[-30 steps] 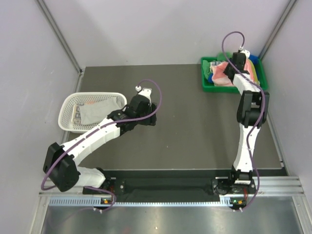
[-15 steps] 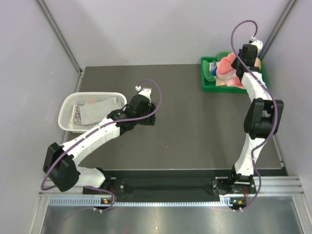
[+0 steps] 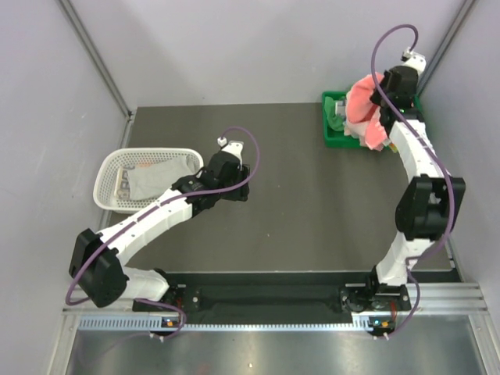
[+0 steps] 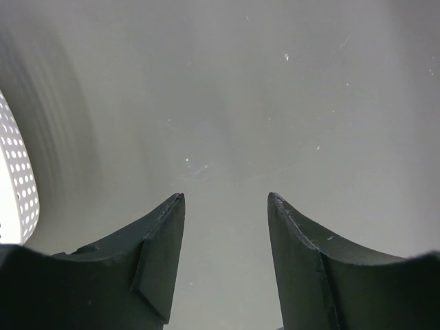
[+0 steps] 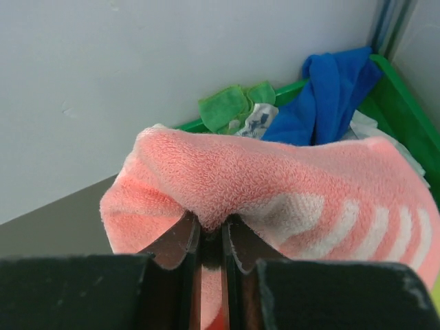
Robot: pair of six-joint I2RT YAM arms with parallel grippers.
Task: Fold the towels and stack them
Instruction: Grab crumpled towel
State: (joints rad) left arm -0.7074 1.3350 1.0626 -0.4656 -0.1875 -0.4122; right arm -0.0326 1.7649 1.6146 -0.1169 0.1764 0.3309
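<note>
Left tool (image 4: 225, 206): jaws parted, nothing between them. It hangs over bare worktop (image 3: 297, 203), left of centre, just right of the basket (image 3: 105, 191). A grey towel (image 3: 156, 178) lies in that basket.

Right tool (image 5: 212, 237): far right, clenched on the pink towel (image 3: 366, 109). The wrist view shows the jaws pinching a fold of the pile, not a corner. The towel is off the worktop, hanging over the near-left part of the tray (image 3: 331, 141).

Towel axis: bunched, so only roughly readable. From above, its long run goes far-left to near-right, with the lower end drooping over the tray's near rim. In the wrist view the white-striped part trails to the right of the jaws.

Relation to watch: open worktop lies near and left of the towel. The right arm holds it, and the left tool is nearer that space. You will likely need a second pinch to spread it.

Behind it in the tray: a blue towel (image 5: 323, 89) and others.
</note>
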